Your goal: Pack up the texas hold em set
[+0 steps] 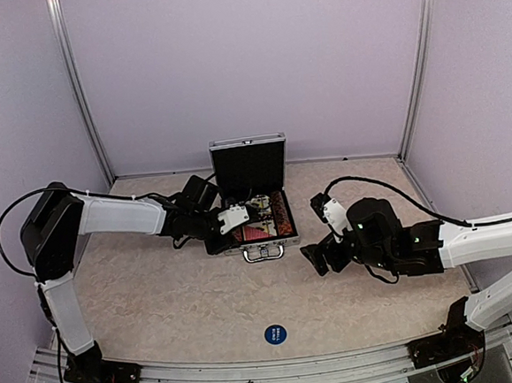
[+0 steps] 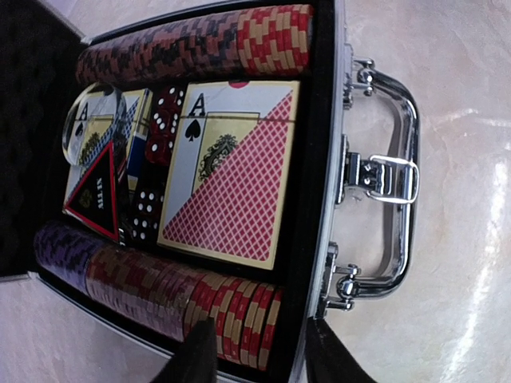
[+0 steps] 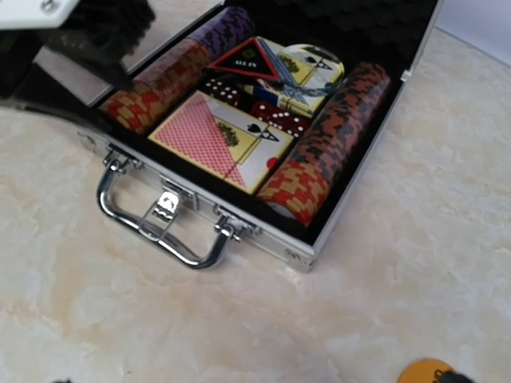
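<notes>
Left hand (image 2: 259, 339) reaches forward with fingers slightly parted; right hand (image 1: 318, 259) hovers wide open.

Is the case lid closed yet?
No, the lid stands upright at the back of the case, leaving the chips uncovered.

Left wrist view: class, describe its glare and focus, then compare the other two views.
Left wrist view: white glare streaks the table, the handle glints, the left claw is dark and soft-edged. Right wrist view: even light, fairly sharp case. Top external view: flat light, contents tiny.
</notes>
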Robot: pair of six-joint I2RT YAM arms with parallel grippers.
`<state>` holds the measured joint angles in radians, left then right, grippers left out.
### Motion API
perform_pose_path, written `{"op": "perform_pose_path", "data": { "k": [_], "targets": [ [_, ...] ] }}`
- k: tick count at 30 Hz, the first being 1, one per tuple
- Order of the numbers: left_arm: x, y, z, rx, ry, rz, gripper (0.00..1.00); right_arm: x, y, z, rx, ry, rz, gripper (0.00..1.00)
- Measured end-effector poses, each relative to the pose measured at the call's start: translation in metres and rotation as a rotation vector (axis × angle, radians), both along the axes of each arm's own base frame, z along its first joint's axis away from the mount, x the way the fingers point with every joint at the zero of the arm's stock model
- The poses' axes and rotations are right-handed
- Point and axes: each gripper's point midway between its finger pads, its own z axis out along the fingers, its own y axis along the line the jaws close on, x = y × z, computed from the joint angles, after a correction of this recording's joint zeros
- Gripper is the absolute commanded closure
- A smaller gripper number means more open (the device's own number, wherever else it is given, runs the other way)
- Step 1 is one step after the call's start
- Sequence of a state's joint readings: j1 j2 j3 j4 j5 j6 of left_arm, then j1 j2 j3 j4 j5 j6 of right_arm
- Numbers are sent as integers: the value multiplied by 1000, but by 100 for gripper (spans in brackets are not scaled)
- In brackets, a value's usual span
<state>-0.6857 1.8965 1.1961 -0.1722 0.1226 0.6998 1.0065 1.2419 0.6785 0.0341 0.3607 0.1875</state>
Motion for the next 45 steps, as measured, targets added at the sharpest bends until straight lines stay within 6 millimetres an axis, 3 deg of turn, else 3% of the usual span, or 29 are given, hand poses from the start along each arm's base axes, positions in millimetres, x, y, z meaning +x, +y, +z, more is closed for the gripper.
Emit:
{"op": "perform_pose_path", "data": {
  "k": [5,9,14,17,20,25,30,37,45],
  "targets": [
    [3,2,4,-12,1,42,1,-2,5,-9,-20,21,28,0],
    [4,3,26,-67,-18,86,1,-4,20,-25,-72,71,94,0],
    [-6,11,91,-211,-119,182,1,-17,38,-51,-165,130,194,0],
    [-20,13,133,-309,-183,229,1,-41,54,-62,-213,147,306,0],
    [-34,18,159,-395,-201,290,1,-74,71,-72,-262,153,438,0],
    [-48,44,148,-447,-143,441,1,-117,91,-88,-321,168,616,0],
    [-66,65,143,-505,-83,541,1,-142,99,-108,-381,195,714,0],
    [-74,80,161,-587,-81,604,1,-145,101,-130,-453,219,735,0],
    [-78,80,145,-565,-42,628,1,-140,100,-139,-491,216,712,0]
  ]
}}
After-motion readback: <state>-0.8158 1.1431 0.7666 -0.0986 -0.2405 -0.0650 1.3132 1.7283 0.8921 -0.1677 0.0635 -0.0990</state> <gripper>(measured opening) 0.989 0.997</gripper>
